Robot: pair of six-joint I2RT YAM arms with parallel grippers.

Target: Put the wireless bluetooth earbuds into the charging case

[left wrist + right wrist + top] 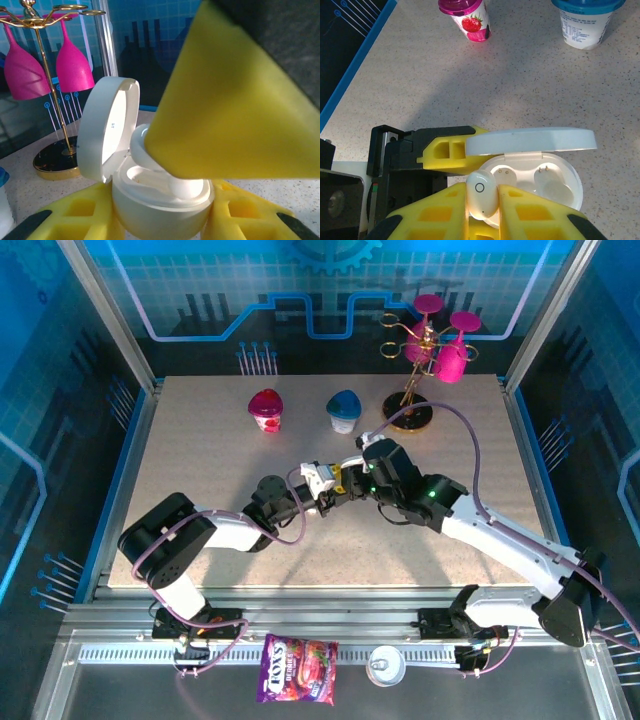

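A tiny white rounded plastic earbud (481,195) is clamped between the right jaws, poised at the near rim of a white pebble-like plastic charging case (572,182). The case is gripped at its base by the left jaws, its lid (107,130) hinged open, above the speckled beige bench (545,85).

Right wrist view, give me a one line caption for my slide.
Right gripper holds a white earbud at the rim of the open charging case.
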